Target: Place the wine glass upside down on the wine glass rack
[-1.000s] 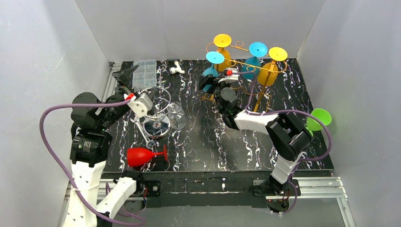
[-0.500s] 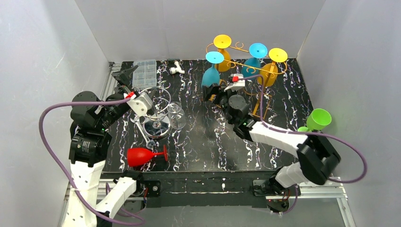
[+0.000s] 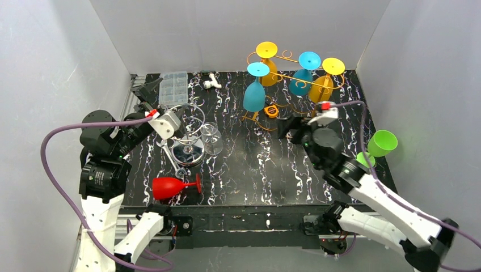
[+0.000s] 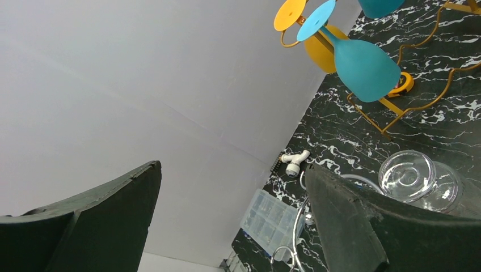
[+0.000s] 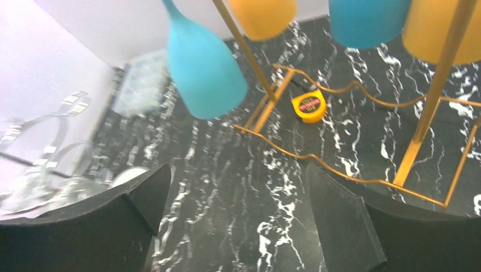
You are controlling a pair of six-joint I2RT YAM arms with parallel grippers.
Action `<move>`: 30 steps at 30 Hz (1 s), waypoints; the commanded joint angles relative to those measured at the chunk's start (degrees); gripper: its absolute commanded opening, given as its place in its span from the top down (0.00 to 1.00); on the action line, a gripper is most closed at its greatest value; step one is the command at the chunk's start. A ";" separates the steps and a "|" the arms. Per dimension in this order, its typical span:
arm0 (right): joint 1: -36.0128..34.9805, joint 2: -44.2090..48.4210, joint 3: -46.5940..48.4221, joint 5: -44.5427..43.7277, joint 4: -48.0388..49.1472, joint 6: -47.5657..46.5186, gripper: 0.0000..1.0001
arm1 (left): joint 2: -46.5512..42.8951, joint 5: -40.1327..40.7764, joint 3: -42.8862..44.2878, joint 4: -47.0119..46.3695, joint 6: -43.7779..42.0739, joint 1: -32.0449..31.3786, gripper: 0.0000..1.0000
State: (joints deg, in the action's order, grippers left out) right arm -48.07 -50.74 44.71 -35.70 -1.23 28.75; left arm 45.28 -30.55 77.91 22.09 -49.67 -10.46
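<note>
The left pincer [image 4: 232, 192] and right pincer [image 5: 235, 192] gape, empty. Just beyond the right one, a blue wine glass [image 5: 204, 73] hangs inverted on the gold rack [image 5: 265, 107].

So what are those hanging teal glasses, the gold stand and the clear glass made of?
Teal glasses: probably plastic; opaque, matte, evenly coloured.
Gold stand: likely thin metal rod, painted or coated gold, bent into curls.
Clear glass: transparent with bright glints; glass or clear plastic, the look leaves that open.
</note>
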 commanded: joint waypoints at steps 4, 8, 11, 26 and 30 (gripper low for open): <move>0.08 1.55 21.13 -8.37 -33.67 0.91 0.05 | 1.01 1.28 3.64 1.69 1.93 0.09 0.02; 0.09 -14.37 35.02 -16.63 -54.14 6.33 0.02 | 1.01 1.38 3.52 0.90 1.85 0.04 0.02; 0.80 -21.21 40.66 -23.19 -66.09 14.67 0.02 | 0.38 1.11 3.06 0.79 1.81 0.08 0.02; 21.33 -12.87 25.20 -22.95 -62.66 18.08 0.06 | -0.93 0.18 0.87 0.71 0.04 0.09 0.02; 34.64 -8.81 21.34 -16.07 -51.00 9.31 0.09 | -0.89 0.64 0.78 0.67 0.21 0.09 0.02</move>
State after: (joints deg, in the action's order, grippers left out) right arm -23.35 -61.67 69.08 -56.86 -60.93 44.97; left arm 44.31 -29.56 79.07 22.96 -49.71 -10.46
